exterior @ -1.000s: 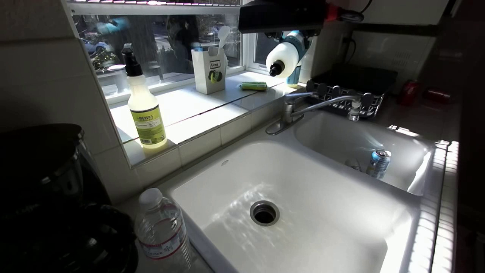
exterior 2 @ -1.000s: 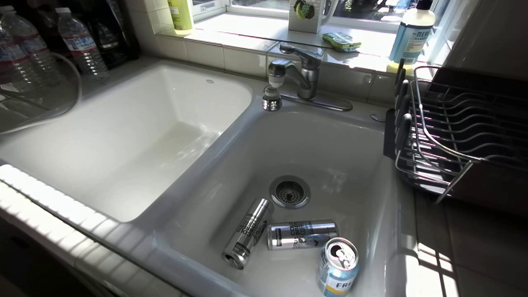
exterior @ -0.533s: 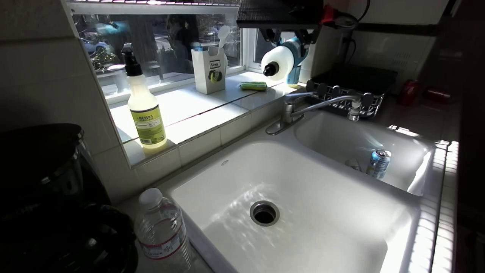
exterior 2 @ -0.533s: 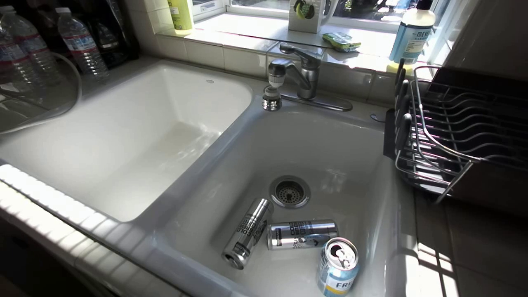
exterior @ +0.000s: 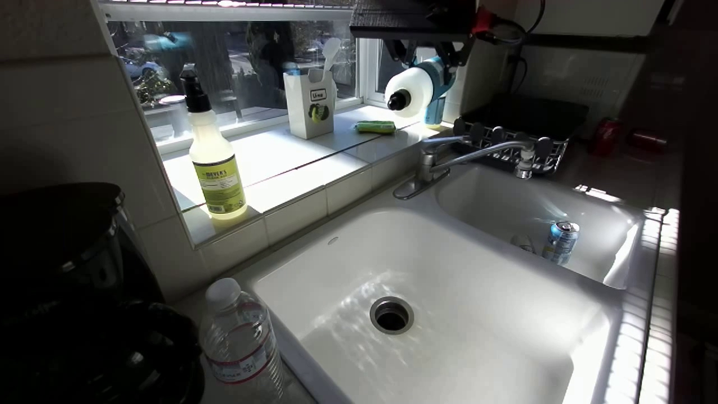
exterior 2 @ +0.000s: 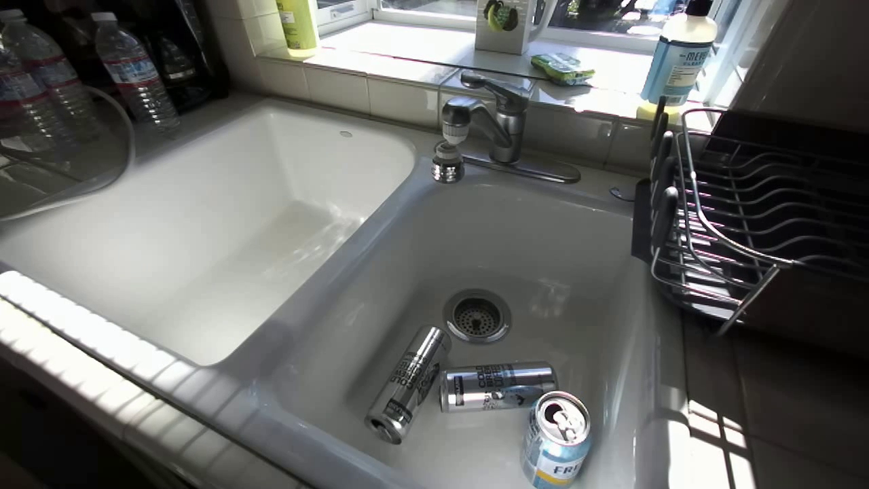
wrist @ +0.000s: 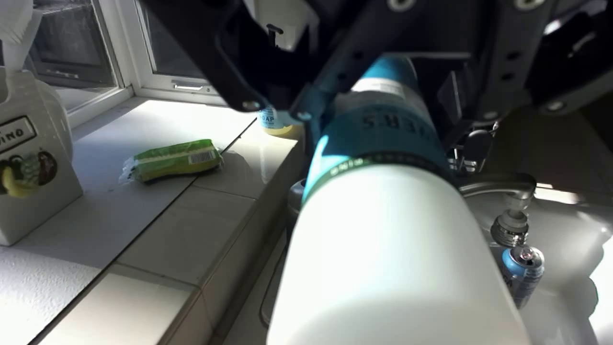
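The black tool is clamped around a black-capped, blue-labelled white plastic bottle, tipped nearly sideways in the air, higher than the curved silver metal faucet and the white tiled windowsill

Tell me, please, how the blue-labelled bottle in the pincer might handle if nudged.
The blue-labelled bottle might twist in the pincer, as its sides look smooth and rounded. Set on its side, it would probably roll, for that round body. It seems fairly stiff: its visible outline shows no dent.
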Action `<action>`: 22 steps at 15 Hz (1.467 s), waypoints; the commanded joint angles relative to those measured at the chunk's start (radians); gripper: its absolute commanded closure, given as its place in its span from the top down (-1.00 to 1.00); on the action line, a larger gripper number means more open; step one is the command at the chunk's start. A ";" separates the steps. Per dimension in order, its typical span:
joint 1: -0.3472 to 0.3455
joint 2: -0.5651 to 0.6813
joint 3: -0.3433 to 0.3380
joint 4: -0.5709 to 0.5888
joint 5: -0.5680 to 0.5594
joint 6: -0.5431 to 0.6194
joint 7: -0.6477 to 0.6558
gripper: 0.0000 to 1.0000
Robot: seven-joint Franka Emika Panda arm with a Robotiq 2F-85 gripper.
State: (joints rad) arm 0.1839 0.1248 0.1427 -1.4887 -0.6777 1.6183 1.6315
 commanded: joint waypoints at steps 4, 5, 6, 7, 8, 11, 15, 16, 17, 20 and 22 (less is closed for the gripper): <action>-0.080 0.014 -0.072 0.025 0.293 0.172 0.009 -0.38; -0.092 0.014 -0.083 0.010 0.340 0.211 0.014 -0.38; -0.102 0.021 -0.090 0.014 0.391 0.235 0.010 -0.38; -0.111 0.026 -0.098 0.008 0.441 0.265 0.009 -0.38; -0.119 0.032 -0.104 0.003 0.488 0.298 0.012 -0.38; -0.138 0.058 -0.113 0.000 0.645 0.374 -0.004 -0.38; -0.133 0.080 -0.127 0.014 0.705 0.373 -0.012 0.12; -0.135 0.087 -0.128 0.014 0.721 0.379 -0.013 0.12; -0.137 0.090 -0.128 0.014 0.729 0.380 -0.013 0.12; -0.137 0.091 -0.128 0.015 0.734 0.380 -0.013 0.12; -0.137 0.091 -0.128 0.015 0.736 0.380 -0.013 -0.38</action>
State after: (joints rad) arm 0.0350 0.2146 0.0283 -1.4777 0.0543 2.0023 1.6209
